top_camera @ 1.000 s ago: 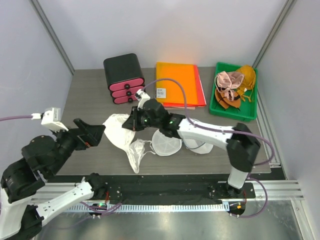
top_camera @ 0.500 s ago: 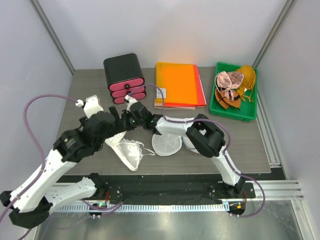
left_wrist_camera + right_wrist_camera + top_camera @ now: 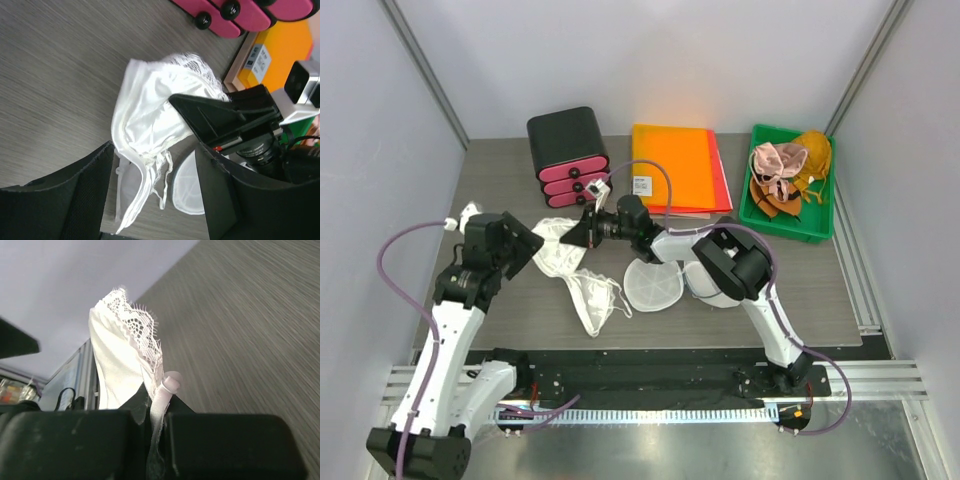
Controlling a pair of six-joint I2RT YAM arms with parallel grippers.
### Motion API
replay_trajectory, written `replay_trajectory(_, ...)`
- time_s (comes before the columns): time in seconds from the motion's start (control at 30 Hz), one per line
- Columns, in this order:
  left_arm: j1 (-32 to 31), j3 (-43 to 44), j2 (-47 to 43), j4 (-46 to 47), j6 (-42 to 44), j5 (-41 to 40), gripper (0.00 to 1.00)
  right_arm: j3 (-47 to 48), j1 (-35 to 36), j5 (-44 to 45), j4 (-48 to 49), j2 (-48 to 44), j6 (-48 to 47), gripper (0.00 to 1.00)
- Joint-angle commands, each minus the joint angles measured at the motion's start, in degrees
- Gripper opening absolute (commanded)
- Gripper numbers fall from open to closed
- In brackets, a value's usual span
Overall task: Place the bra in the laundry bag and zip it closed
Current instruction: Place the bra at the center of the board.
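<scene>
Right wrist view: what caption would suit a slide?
Right gripper shut on a white lace-edged bra, grey table beyond.

Black box point(image 3: 568, 145); orange folder point(image 3: 672, 165); bin point(image 3: 786, 231), perhaps clothes point(image 3: 782, 172)

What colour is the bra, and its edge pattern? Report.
The bra is white with a lace edge, clearest in the right wrist view.

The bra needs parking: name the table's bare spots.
Bare table right of the laundry bag, in front of the green bin; also left of the black drawer box. Crowded middle: bra, left gripper, right gripper.
</scene>
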Motion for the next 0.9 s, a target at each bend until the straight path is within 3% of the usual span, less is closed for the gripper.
replay_trajectory(0.0,7.3,-4.2,-4.5,9.8,-1.1,12.2,0.66,1.1,-0.1,-7.8,17.5,3.0,5.6,0.01)
replay_trajectory(0.07,8.4,-7.2,-5.1,11.2,-1.0,13.3,0.66,1.3,-0.4,-8.4,21.7,4.1,8.5,0.01)
replay_trajectory(0.27,8.4,-14.5,-8.8,12.8,-0.9,6.2,0.73,2.6,-0.7,-10.4,24.1,5.2,11.9,0.01)
replay_trajectory(0.43,8.5,-20.7,-11.7,19.1,-2.3,4.0,0.68,3.4,-1.1,-11.8,25.7,5.9,15.1,0.01)
replay_trajectory(0.6,8.4,-25.4,-11.0,30.6,-1.4,8.2,0.64,4.2,-1.1,-13.2,26.8,7.1,17.9,0.01)
replay_trajectory(0.8,8.4,-24.8,-8.7,34.9,2.5,7.5,0.47,4.8,-0.8,-13.3,22.8,7.2,17.6,0.01)
replay_trajectory(0.87,8.4,-24.1,-8.0,35.7,2.9,8.0,0.28,5.4,0.0,-13.3,20.3,6.9,16.4,0.02)
